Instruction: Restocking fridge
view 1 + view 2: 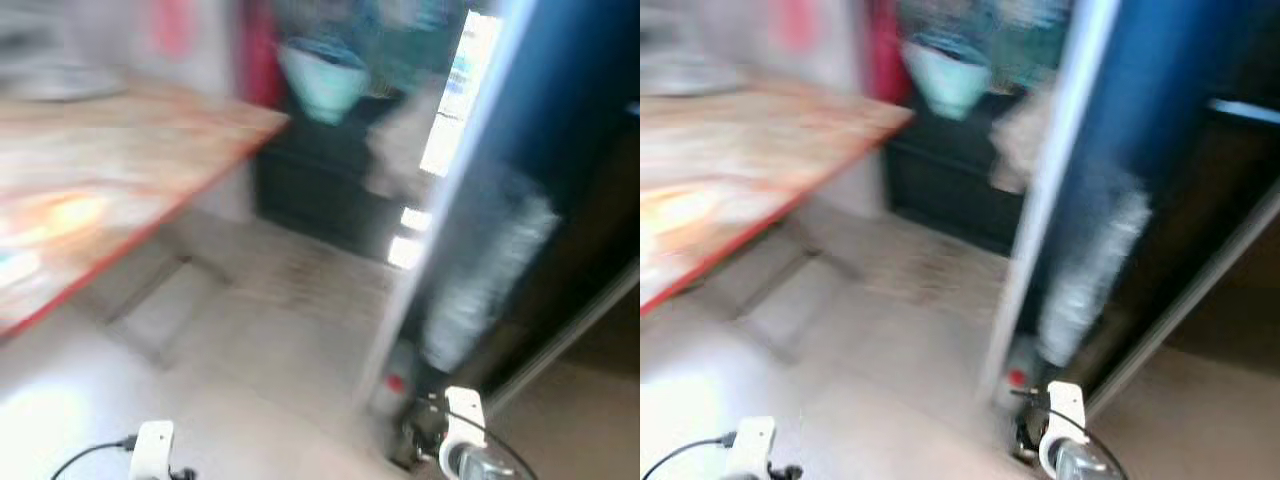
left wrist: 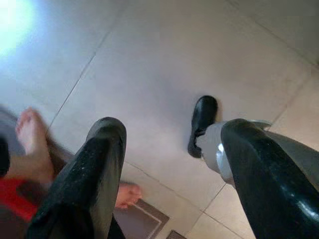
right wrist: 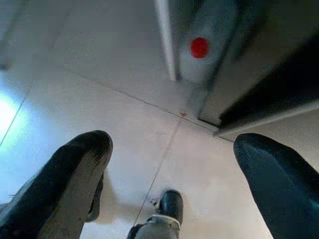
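Blurred blue fridge door [image 1: 520, 150] bears no legible writing; both end effectors [image 2: 169, 169] [image 3: 174, 169] hang spread, empty.

Two white wrist housings low in the head view, left [image 1: 152, 447] and right [image 1: 462, 420], each with thin black cable looping off; right one has a silver rounded part below. Gripper fingers [image 2: 82, 184] long, black, glossy, rounded tips. Robot foot [image 2: 203, 122] black, silver-grey leg above it.
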